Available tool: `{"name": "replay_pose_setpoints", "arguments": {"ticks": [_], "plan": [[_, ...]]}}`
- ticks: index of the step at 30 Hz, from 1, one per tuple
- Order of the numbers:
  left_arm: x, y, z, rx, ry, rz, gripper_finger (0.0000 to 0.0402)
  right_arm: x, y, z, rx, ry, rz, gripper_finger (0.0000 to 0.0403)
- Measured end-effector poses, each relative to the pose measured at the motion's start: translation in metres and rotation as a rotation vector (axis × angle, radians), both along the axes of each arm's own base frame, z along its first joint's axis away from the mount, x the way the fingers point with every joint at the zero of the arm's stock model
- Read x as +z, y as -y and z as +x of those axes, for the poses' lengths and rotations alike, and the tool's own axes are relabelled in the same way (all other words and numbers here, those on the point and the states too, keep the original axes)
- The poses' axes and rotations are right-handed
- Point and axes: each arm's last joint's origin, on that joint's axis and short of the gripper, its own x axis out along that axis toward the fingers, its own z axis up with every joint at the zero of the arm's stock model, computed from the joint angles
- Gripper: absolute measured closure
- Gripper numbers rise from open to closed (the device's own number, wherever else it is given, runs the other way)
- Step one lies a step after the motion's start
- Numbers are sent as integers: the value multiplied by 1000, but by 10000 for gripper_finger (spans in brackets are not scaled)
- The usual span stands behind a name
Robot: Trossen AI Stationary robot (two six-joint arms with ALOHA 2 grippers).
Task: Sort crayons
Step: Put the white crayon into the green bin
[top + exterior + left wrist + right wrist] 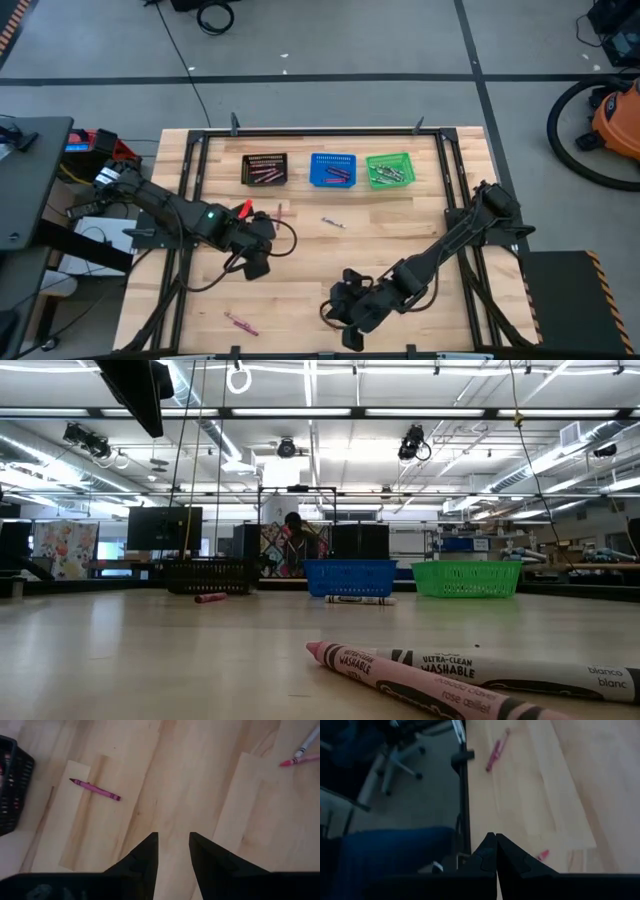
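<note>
Magenta crayon (95, 789) lies ahead of the left gripper (173, 845), askew to its parted fingers; right gripper (495, 851), pressed together, sits farther off.

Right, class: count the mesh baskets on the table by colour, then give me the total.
Black basket: 1
Blue basket: 1
Green basket: 1
Total: 3
</note>
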Motion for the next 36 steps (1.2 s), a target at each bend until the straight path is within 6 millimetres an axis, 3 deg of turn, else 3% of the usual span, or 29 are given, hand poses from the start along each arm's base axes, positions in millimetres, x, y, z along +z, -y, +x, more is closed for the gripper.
{"name": "replay_pose_setpoints", "arguments": {"ticks": [12, 16, 29, 36], "plan": [[1, -3, 2, 32, 36, 51, 280, -32, 19, 2, -4, -314, -38, 395], [1, -5, 5, 44, 50, 49, 280, -38, 21, 4, 6, -345, -50, 395], [2, -15, 11, 90, 80, 39, 280, -75, 11, 6, 118, -454, -105, 380], [2, -21, 13, 99, 78, 47, 280, -82, 3, 4, 145, -466, -96, 349]]}}
